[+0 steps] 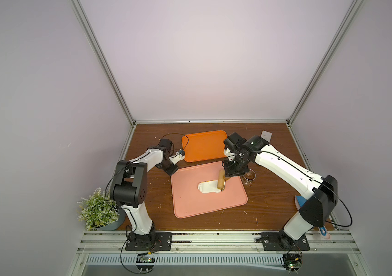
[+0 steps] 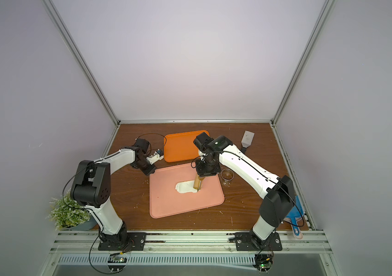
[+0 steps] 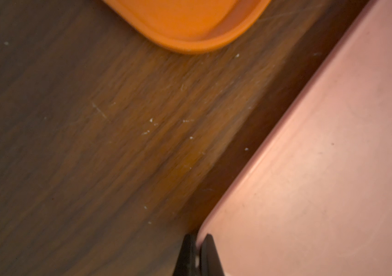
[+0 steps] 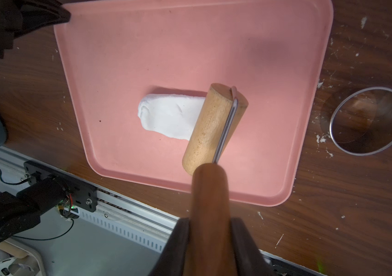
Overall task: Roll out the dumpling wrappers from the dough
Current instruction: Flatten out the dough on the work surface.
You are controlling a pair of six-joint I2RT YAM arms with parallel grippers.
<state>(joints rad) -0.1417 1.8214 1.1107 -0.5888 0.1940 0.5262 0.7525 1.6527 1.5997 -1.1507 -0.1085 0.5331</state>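
- Work area: a brown wooden desk [image 1: 273,205] inside a white-walled enclosure, with dried crumbs scattered on the wood.
- The dough [image 4: 171,116] lies near the middle of the pink tray [image 4: 118,59] as one thick oblong slab. No dumpling wrappers are visible, so cutting appears not yet begun.
- The right end effector [image 4: 210,229] is clenched on the handle of the roller [image 4: 214,126]. The wooden barrel rests on one end of the slab, nearly square to the slab's long axis.
- The left end effector [image 3: 198,248] is clenched on a corner rim of the pink tray, apparently to steady it.
- The ring cutter [image 4: 369,120] stands on the desk just beside the pink tray. The orange tray [image 1: 202,145] sits behind.
- Risk: a skewed barrel would push the dough sideways and leave uneven thickness.
- Risk: excess downward force could make the dough stick to the barrel, then lift or tear.
- Risk: if the corner grip slips, the rolling push could slide the pink tray toward the ring cutter.
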